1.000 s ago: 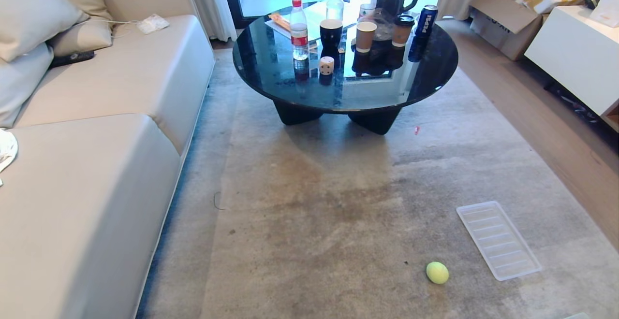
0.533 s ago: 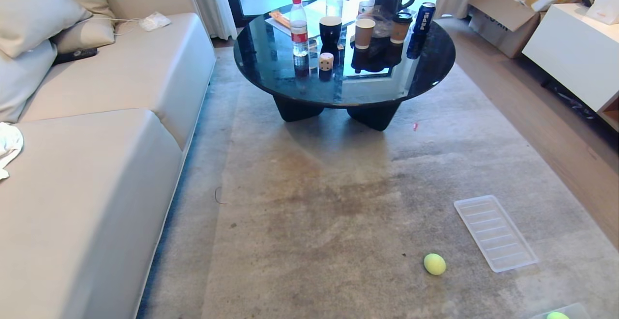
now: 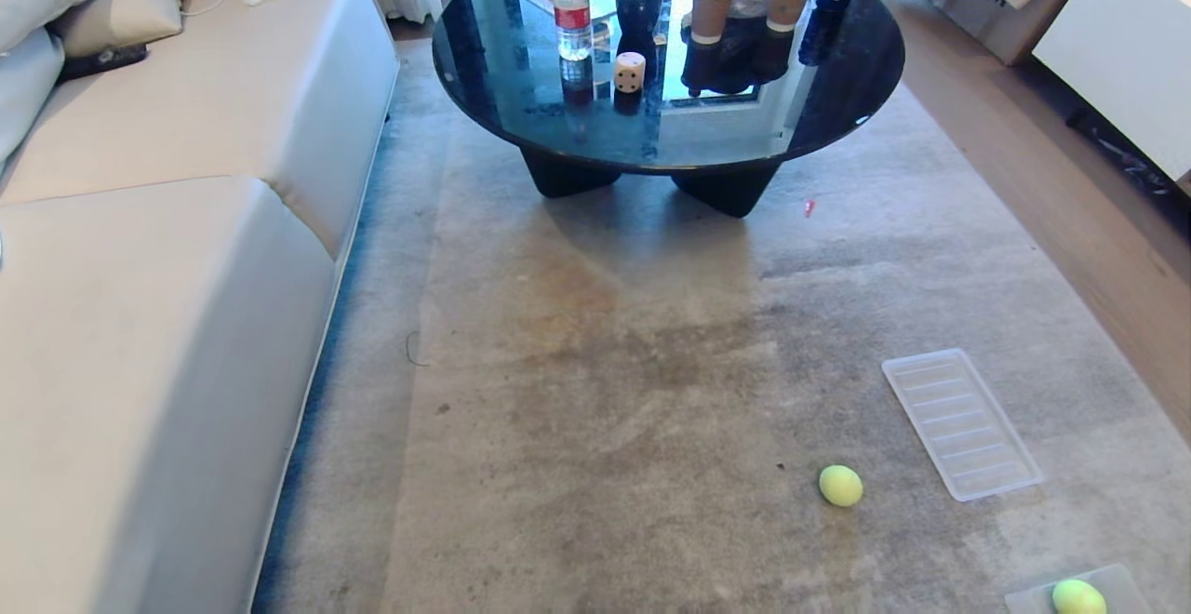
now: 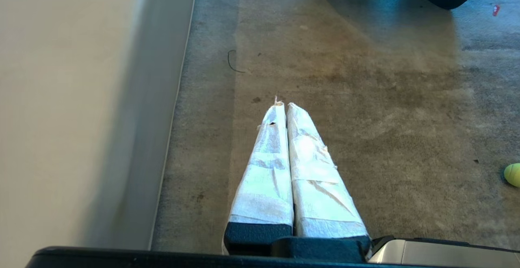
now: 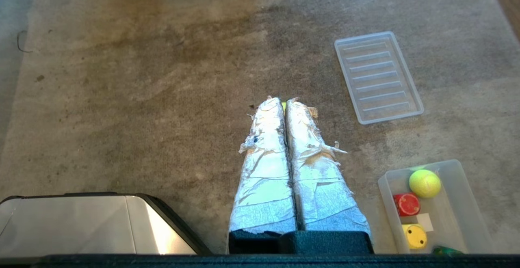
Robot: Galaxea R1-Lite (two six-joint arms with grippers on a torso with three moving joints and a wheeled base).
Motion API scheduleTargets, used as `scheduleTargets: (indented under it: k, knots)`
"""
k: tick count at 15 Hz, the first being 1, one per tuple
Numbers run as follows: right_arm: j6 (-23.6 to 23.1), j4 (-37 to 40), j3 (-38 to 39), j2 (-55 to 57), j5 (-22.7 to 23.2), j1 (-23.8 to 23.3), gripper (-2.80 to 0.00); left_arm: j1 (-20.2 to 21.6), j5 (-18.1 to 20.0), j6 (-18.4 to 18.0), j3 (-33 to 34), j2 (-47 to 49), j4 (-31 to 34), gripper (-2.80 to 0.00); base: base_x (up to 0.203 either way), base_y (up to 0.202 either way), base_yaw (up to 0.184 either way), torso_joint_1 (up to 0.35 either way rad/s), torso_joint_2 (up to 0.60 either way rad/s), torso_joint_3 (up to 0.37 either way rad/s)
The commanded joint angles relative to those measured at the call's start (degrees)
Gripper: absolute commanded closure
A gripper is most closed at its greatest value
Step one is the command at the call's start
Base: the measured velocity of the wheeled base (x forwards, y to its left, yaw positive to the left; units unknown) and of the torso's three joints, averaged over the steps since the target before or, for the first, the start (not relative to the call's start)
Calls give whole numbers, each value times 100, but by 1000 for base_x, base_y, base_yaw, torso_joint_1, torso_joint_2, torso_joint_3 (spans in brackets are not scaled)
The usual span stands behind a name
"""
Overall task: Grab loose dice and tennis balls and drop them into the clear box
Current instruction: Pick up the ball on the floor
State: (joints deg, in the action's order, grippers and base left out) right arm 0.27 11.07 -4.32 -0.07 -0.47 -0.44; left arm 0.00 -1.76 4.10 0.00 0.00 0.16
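Head view: a grey rug (image 3: 605, 391) beside a sofa (image 3: 158, 335); a beige die (image 3: 630, 72) sits on the round table (image 3: 837, 93), one tennis ball (image 3: 840, 486) loose on the rug. Left wrist view: the left gripper (image 4: 283, 105) hangs above the rug, fingers together. Right wrist view: the right gripper (image 5: 284, 101), fingers together, hides the loose ball; beside it the clear box (image 5: 455, 170) holds another tennis ball (image 5: 424, 183), a red die (image 5: 406, 204) and a yellow die (image 5: 415, 236).

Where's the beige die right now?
In the head view the beige die sits on the round black table, left of centre, just right of the water bottle and in front of the dark cup.

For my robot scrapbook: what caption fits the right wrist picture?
Shut right hand over the rug, beside a clear box holding a tennis ball, red dice and yellow dice.
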Motion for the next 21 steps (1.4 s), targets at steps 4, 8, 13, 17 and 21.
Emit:
scheduleTargets:
  k: [4,8,13,17,21]
  knots:
    - [0,9,1,7,3,0,0,0,-9,12,0,0,2,0,0,0,0,3,1,-198]
    - [8,18,-8,7,3,0,0,0,-9,21,0,0,2,0,0,0,0,4,4,-199]
    - [8,18,1,7,-5,0,0,0,-9,12,0,0,2,0,0,0,0,1,3,-197]
    - [8,18,-1,7,1,0,0,0,-9,21,0,0,2,0,0,0,0,4,0,-200]
    - [8,18,-8,7,3,0,0,0,-9,21,0,0,2,0,0,0,0,1,2,-196]
